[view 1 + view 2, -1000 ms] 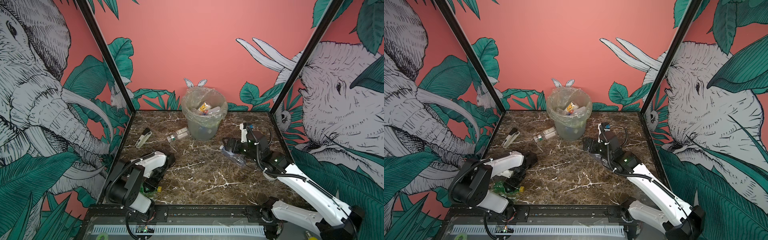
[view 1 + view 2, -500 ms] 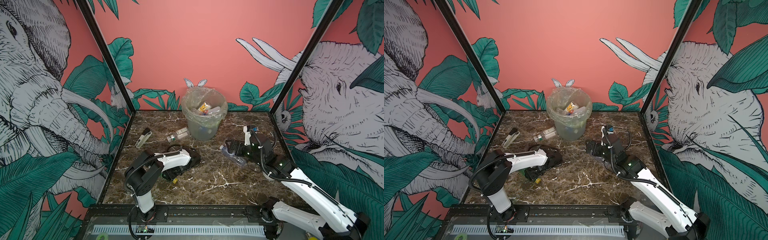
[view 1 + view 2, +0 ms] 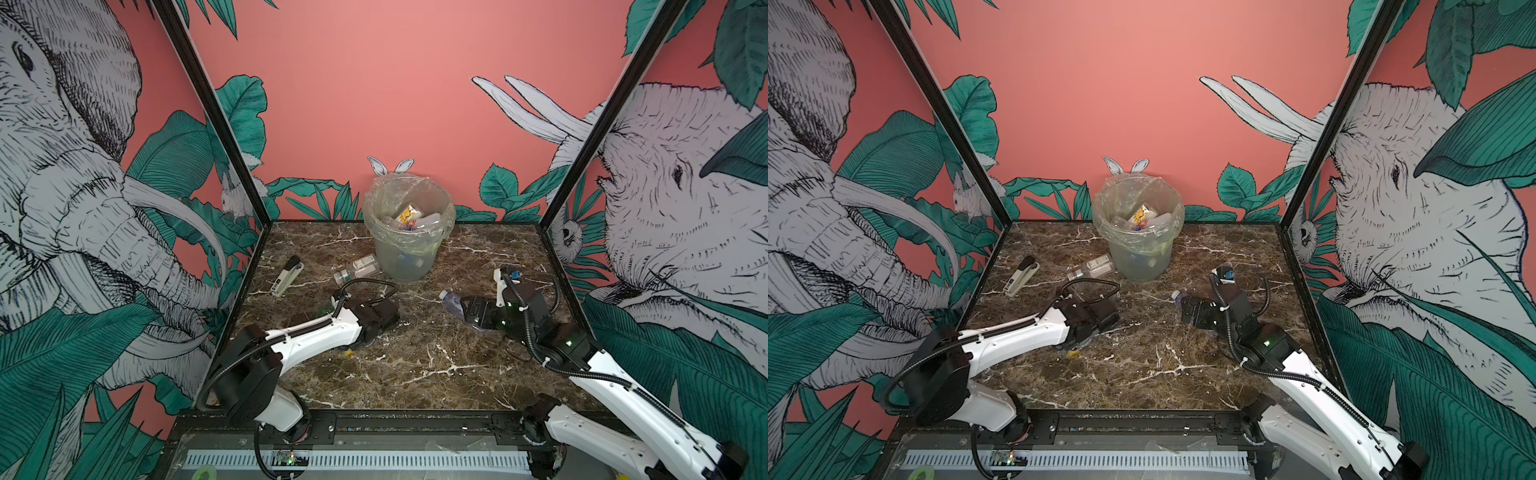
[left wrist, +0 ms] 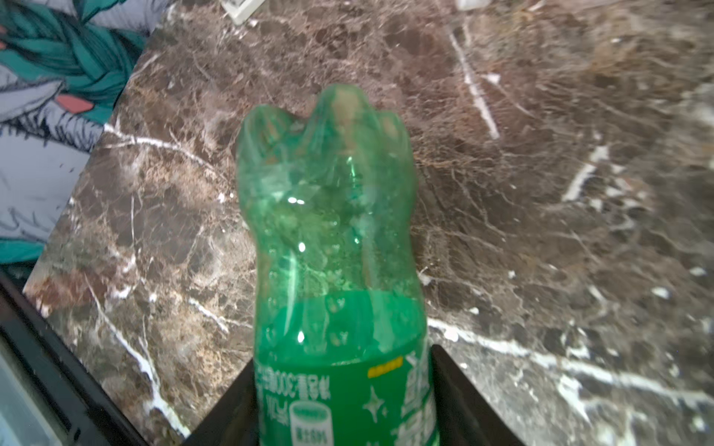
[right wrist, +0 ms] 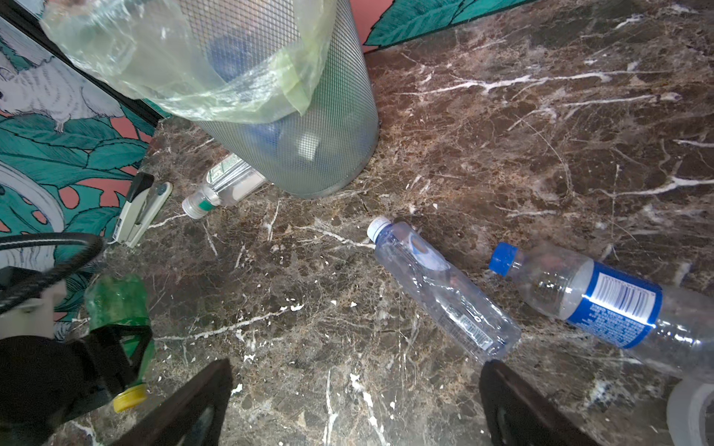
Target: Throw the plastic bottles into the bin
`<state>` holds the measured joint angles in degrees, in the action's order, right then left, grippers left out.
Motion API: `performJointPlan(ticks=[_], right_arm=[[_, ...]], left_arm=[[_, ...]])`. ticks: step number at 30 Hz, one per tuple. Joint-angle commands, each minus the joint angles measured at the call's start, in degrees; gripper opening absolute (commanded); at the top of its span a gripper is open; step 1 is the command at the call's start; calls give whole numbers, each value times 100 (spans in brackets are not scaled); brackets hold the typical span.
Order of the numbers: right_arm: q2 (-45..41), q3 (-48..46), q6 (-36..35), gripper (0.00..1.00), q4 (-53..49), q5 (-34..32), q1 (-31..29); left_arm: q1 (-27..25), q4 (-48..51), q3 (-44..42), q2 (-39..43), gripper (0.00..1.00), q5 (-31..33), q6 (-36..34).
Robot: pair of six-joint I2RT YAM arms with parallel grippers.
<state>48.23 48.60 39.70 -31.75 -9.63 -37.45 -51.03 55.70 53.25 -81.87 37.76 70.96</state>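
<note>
Green, yellow-capped: logged one bottle (image 4: 332, 239) clamped in nearly closed left gripper (image 4: 344, 394), toward desk's (image 3: 415, 374) left edge, not yet binned. Counted several inside bin (image 3: 399, 262) at back edge. Found three clear bottles (image 5: 440, 289) loose; right gripper (image 5: 353, 374) wide open, empty.

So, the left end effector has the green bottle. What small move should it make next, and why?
Probably lift it straight up a little. The left end effector is shut on the green bottle, which is low near the table, and the bin stands farther back with its rim well above the bottle, so height seems needed first.
</note>
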Motion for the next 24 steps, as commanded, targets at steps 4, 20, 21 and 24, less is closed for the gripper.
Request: performJointPlan(ticks=[4, 20, 21, 24], right_arm=[[-30, -303, 143, 99, -60, -233, 10], [164, -729, 276, 100, 151, -68, 10], [185, -735, 275, 99, 167, -59, 10], [271, -712, 269, 99, 157, -31, 10]], left_arm=[[-22, -1852, -680, 1125, 30, -412, -2299], [546, -3135, -697, 1949, 29, -2666, -3763], [649, -3206, -735, 2016, 28, -2832, -3767], [963, -3549, -972, 2284, 27, -3364, -3708]])
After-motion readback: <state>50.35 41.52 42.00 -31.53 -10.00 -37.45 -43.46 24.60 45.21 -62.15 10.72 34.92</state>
